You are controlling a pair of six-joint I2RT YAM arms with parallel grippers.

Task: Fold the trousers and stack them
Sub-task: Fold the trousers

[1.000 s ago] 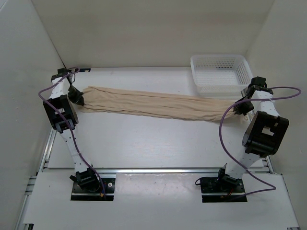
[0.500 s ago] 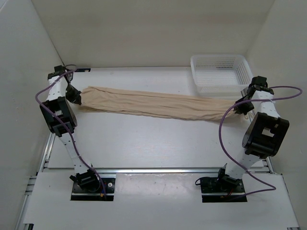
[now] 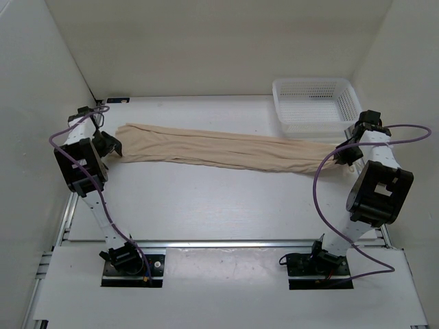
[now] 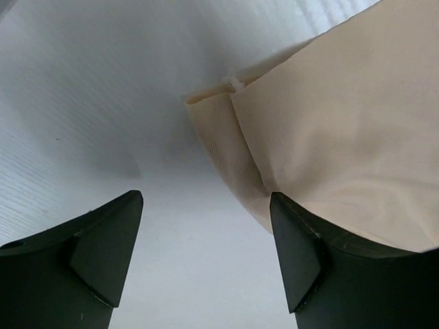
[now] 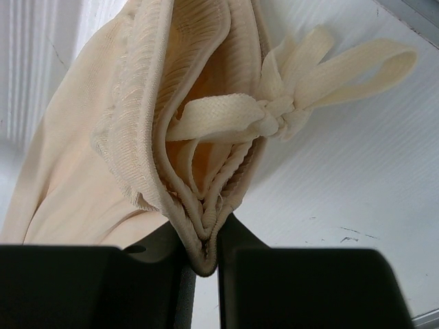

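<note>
While the right gripper (image 3: 341, 155) is pinching the trousers (image 3: 219, 151) at the right edge of the table (image 3: 206, 205), the left gripper (image 3: 113, 145) is holding its fingers wide apart.

Walls (image 3: 206, 48): plain white panels, boxing in three sides.
Counter (image 3: 206, 205): white, matte, evenly lit.
Light: soft, faint shadows.
</note>
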